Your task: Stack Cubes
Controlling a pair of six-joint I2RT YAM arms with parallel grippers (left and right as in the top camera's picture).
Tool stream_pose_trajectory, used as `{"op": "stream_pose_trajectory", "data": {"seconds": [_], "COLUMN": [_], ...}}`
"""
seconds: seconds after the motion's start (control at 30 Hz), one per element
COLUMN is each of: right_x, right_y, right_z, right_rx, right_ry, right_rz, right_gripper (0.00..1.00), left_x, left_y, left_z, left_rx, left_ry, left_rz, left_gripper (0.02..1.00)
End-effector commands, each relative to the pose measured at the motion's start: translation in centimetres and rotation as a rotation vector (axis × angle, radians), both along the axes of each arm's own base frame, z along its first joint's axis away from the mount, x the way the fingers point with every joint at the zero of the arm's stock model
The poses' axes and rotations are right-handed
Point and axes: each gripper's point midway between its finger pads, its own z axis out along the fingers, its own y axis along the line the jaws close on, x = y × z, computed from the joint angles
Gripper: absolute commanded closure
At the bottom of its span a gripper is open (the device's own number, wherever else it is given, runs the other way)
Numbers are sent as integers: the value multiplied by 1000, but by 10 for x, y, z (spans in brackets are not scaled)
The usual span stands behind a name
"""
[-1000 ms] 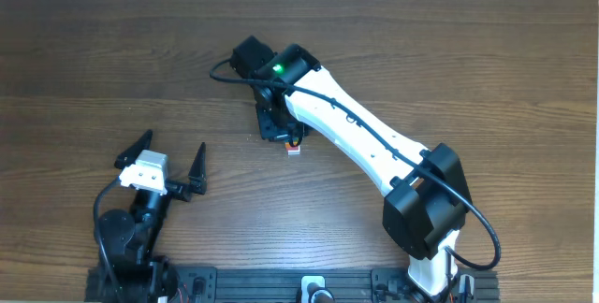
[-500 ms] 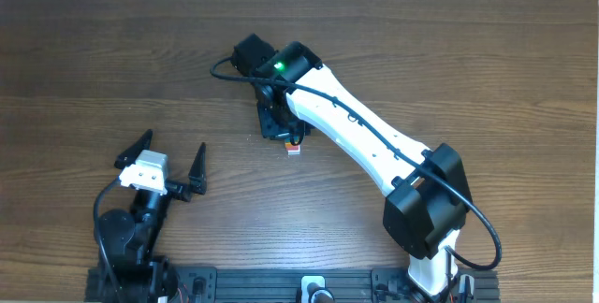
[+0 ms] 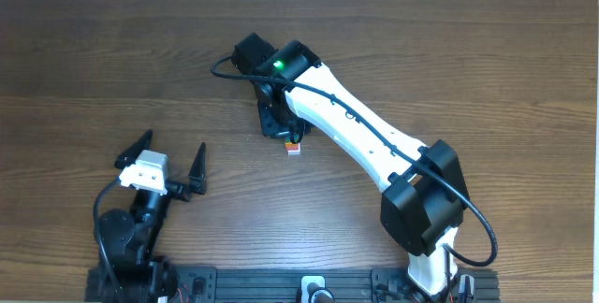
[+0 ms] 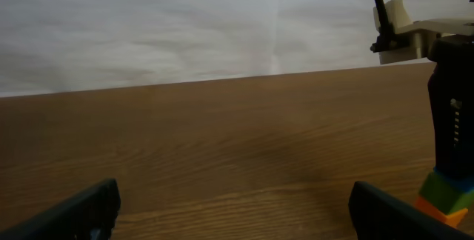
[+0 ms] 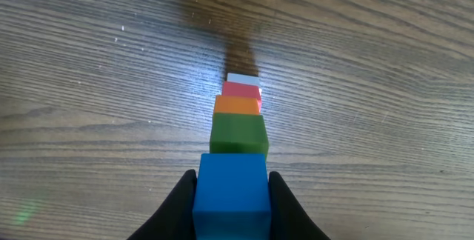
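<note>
A leaning stack of cubes stands on the wooden table [image 3: 449, 50]; in the right wrist view it runs white [image 5: 244, 79], red [image 5: 241, 89], orange [image 5: 237, 105], green [image 5: 237, 134]. The blue cube [image 5: 230, 188] sits on top of the green one, and my right gripper [image 5: 231, 199] is shut on it, one finger against each side. From above, the right gripper [image 3: 279, 119] covers most of the stack [image 3: 294, 148]. The left wrist view shows the stack's green and orange cubes [image 4: 443, 193] beneath the right gripper [image 4: 452, 121]. My left gripper [image 3: 173, 144] is open at the near left, far from the stack.
The right arm [image 3: 365, 144] stretches diagonally from its base at the bottom right toward the table's middle. Bare wood lies all around the stack. A pale wall [image 4: 185, 25] rises behind the table's far edge.
The right arm has shifted only very slightly, with the blue cube still between its fingers. The left arm has not moved.
</note>
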Motion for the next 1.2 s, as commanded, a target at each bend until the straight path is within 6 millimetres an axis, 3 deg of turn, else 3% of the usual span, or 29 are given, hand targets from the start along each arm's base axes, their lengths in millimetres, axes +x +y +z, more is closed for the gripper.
{"op": "stream_pose_trajectory", "data": {"seconds": [0.03, 0.53, 0.7, 0.93, 1.1, 1.2], "right_x": [10, 11, 11, 10, 10, 10], "right_y": [-1, 0, -1, -2, -2, -2], "right_z": [1, -8, -8, -8, -8, -8], "right_rx": [-10, -23, -25, -28, -28, -27], "right_ry": [-28, -13, -10, -8, -7, -9], "right_rz": [-10, -12, -12, -12, -12, -13], "right_gripper": [991, 974, 807, 500, 367, 95], "left_x": [1, 1, 1, 1, 1, 1], "left_y": [3, 3, 3, 3, 3, 3], "left_z": [-1, -1, -1, -1, -1, -1], "left_rx": [17, 17, 17, 17, 17, 17], "left_ry": [-9, -9, -9, -9, -9, -9], "left_rz": [13, 13, 13, 13, 13, 13], "left_gripper": [18, 18, 20, 18, 18, 18]}}
